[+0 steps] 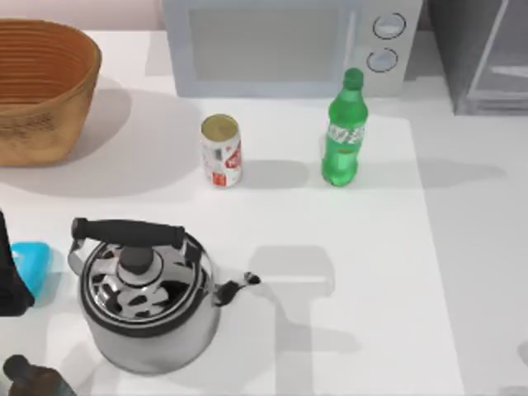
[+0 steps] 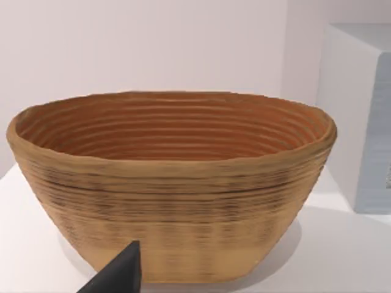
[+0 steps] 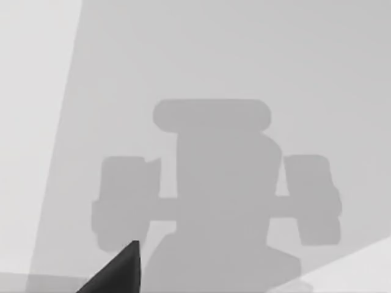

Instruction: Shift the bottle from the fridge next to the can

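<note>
Tall green translucent plastic bottle (image 1: 343, 132) stands right of the small white-and-red can (image 1: 221, 151) — bare white table (image 1: 371, 272) between.
Dark grey fridge (image 1: 483, 54) sits beyond the bottle, at the table's edge — either gripper's grip: cannot tell.

Bottle (image 1: 342, 136): green translucent plastic, glossy, w/ pale label band. Can (image 1: 221, 151): white painted metal, dull gold top. Kettle (image 1: 147, 307): polished mirror-like metal, matt black handle. Basket (image 2: 171, 183): woven, ribbed, rough tan fibre, matt. Microwave (image 1: 289, 41): smooth light grey casing. Fridge (image 1: 483, 54): dark grey, glass door. Table (image 1: 346, 272): smooth matt white.
</note>
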